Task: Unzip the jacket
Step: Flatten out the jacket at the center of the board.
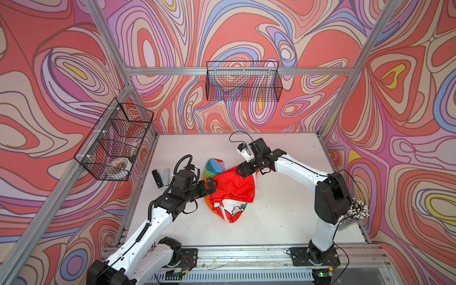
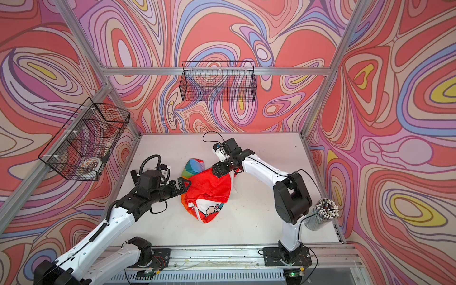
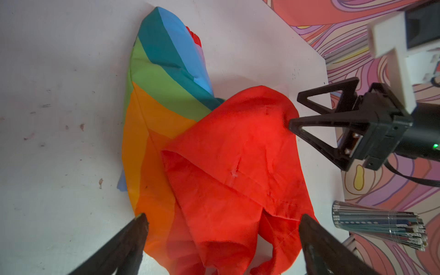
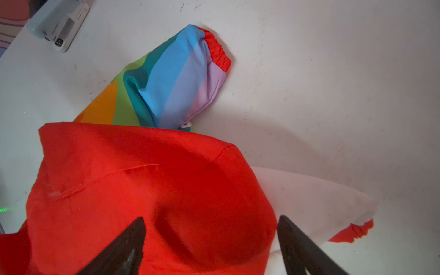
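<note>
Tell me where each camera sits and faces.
Top views: high at the front, looking down at the table and jacket; both arms show.
Left wrist: on the left arm, facing the red hood; left gripper fingertips and the right gripper show.
Right wrist: on the right arm, facing hood and rainbow sleeve; its fingertips show.
Shared: all show the hood.

Prob. lab test cell: alu frame (image 1: 172, 71), printed backdrop (image 1: 246, 29), wire basket (image 1: 243, 85).

Bright diffuse light, soft shadows, wide-angle bending toward the edges
</note>
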